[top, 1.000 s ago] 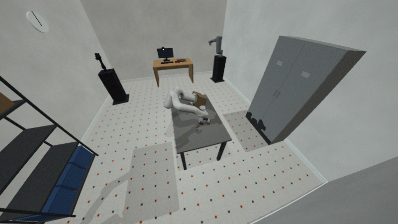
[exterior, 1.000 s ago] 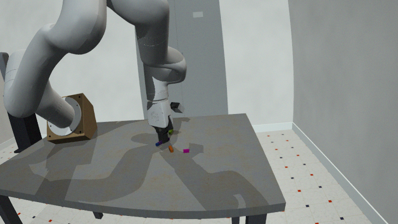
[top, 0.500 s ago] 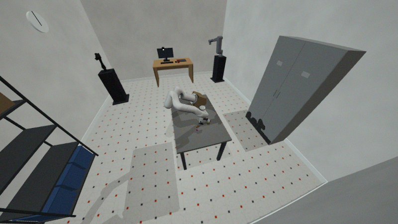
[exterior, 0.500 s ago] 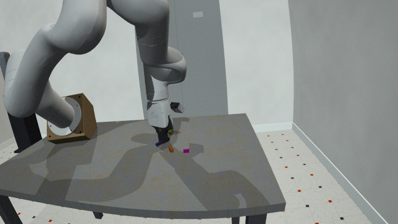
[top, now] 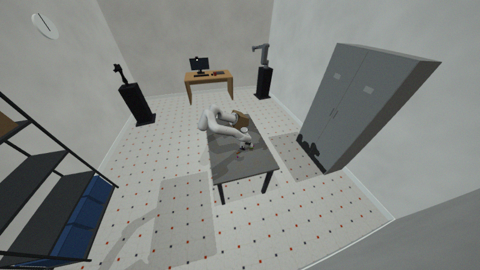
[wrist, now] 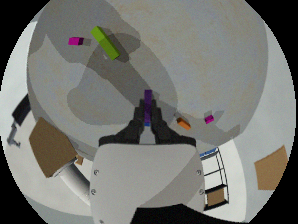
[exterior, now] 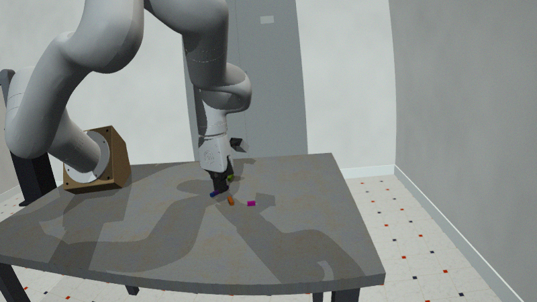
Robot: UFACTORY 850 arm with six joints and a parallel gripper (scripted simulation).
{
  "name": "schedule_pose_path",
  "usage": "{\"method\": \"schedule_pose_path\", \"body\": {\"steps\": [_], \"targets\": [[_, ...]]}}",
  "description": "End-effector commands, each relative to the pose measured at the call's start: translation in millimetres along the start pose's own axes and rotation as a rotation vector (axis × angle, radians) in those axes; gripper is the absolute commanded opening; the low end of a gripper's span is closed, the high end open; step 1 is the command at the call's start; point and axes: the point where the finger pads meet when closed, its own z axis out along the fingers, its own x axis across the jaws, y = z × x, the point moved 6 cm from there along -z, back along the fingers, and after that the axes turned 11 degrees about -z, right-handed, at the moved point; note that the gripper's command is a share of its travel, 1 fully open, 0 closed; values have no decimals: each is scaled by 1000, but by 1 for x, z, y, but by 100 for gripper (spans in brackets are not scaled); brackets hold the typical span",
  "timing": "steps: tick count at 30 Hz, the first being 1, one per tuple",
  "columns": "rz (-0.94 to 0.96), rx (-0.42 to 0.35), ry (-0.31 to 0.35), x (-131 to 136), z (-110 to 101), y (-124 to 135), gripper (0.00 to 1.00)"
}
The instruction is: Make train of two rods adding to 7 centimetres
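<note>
The gripper (exterior: 220, 187) is reaching down onto the bench (exterior: 300, 210), its jaws pinching the purple rod (wrist: 148, 99), which is lying low at the bench surface and possibly touching it. A blue rod (exterior: 212, 194) seems to be sitting just at the purple rod's near end. The orange rod (exterior: 230, 200) is lying near the purple rod, a magenta rod (exterior: 251, 203) just beyond it. The lime rod (wrist: 108, 43) is resting on the purple rod's far side with another magenta rod (wrist: 76, 40) beside it.
</note>
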Motion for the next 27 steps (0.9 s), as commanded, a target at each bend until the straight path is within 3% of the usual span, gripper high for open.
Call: {"method": "schedule_pose_path", "body": {"steps": [1, 9, 22, 27], "targets": [[0, 1, 1, 0, -1, 0, 12], [0, 1, 1, 0, -1, 0, 24], [0, 1, 1, 0, -1, 0, 24], [0, 1, 1, 0, -12, 0, 24]]}}
